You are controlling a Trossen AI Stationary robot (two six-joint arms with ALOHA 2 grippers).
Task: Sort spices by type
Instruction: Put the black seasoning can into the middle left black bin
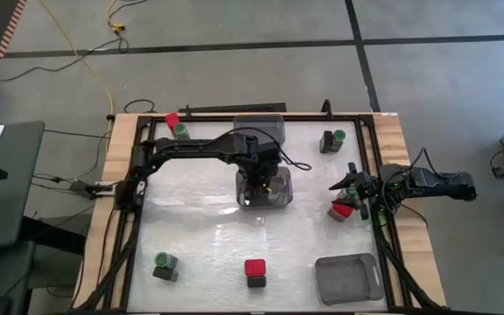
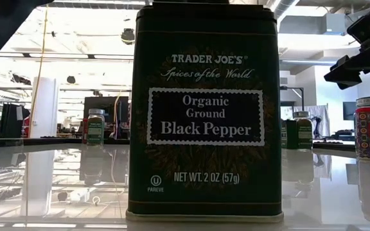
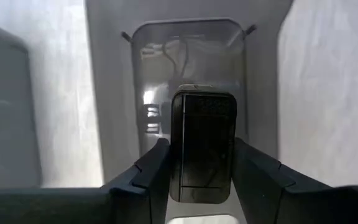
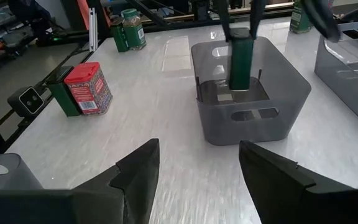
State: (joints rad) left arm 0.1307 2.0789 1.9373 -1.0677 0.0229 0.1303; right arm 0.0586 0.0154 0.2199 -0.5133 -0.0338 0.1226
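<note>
Currently the left tool (image 1: 262,185) hangs over the middle of the worktop (image 1: 208,227), inside the grey bin (image 1: 283,194) there, its fingers (image 3: 151,171) clamped on a dark green tin (image 4: 240,59) held upright. From the right wrist view the tin's lower end sits within the bin walls, just above or on the floor; cannot tell which.

Right tool (image 1: 353,185) at the worktop's right edge, fingers (image 4: 138,168) apart, nothing between them. A red-capped tin (image 1: 342,210) stands just beside it, on the near side.

Other spices, well apart:
- red-capped tin (image 1: 172,120) and green-capped jar (image 1: 182,131) together at the far left corner
- green-capped jar (image 1: 338,138) with a dark tin touching it, far right
- green-capped jar (image 1: 164,262) with a dark tin, near left
- red-capped tin (image 1: 255,269) near centre, a dark tin against it

A second grey bin (image 1: 262,127) stands at the far edge, behind the centre one. A third bin (image 1: 349,276) sits at the near right corner.

Low view is mostly filled by a black pepper tin (image 2: 205,115) standing right at the lens.
</note>
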